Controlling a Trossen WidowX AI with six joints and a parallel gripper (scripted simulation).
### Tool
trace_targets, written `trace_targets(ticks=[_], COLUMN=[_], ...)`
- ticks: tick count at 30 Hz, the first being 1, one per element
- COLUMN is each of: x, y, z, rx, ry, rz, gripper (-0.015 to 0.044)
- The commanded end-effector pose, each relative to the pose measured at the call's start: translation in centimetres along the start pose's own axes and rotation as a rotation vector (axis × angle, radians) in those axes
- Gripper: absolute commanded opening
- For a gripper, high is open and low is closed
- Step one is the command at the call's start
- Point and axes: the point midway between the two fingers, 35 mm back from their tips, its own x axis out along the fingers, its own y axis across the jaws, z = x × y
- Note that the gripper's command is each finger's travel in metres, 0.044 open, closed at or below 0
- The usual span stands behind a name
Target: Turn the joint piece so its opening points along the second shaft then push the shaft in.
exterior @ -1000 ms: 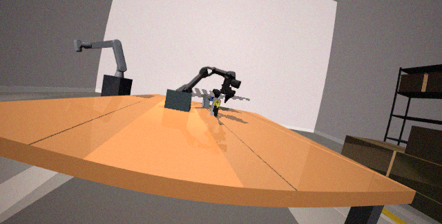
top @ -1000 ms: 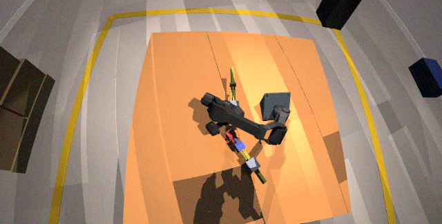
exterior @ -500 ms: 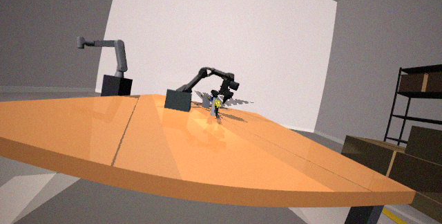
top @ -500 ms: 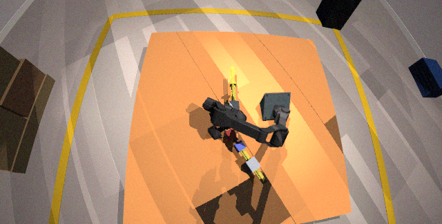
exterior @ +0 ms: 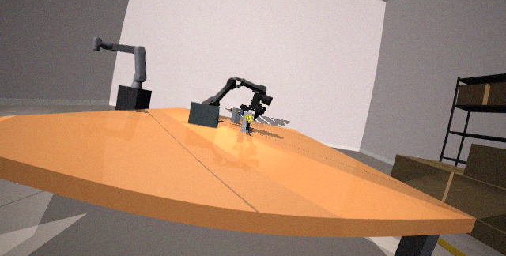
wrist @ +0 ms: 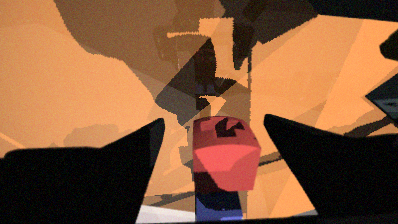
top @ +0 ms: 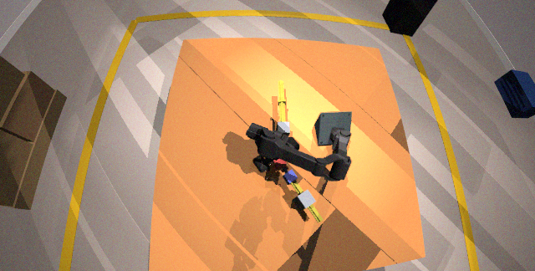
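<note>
The red joint piece (top: 279, 161) (wrist: 230, 167) shows between the fingers in the wrist view, with a gap on each side. It is hinged to the blue part (top: 290, 176) (wrist: 220, 215) on the first yellow shaft (top: 316, 214), which sits in a pale block (top: 306, 199). My gripper (top: 277, 155) (exterior: 252, 111) (wrist: 214, 120) is open, low over the joint piece, holding nothing. The second yellow shaft (top: 281, 93) (exterior: 248, 118) runs through the other block (top: 283, 127) (exterior: 243, 126). The arm hides its inner end. I cannot tell whether the red piece's opening lines up with it.
The arm's dark base box (top: 334, 122) (exterior: 203, 114) stands on the orange table (top: 201, 95) (exterior: 158, 177), beside the two shafts. The arm reaches over the space between the two blocks. A second robot arm on a black box (top: 410, 5) (exterior: 133, 98) stands beyond the table.
</note>
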Motion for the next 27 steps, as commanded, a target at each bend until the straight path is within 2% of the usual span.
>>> trace_targets(ticks=[1,8,18,27], x=[0.78,1.63,1.63,1.63], y=[-0.17,-0.17,-0.17,-0.17], z=[-0.09,-0.17,-0.17,-0.17], rx=[0.01,0.01,0.01,0.01], ry=[0.006,0.007,0.007,0.007], rz=[-0.001,-0.001,-0.001,-0.001], gripper=[0.044,0.044,0.0182,0.0182])
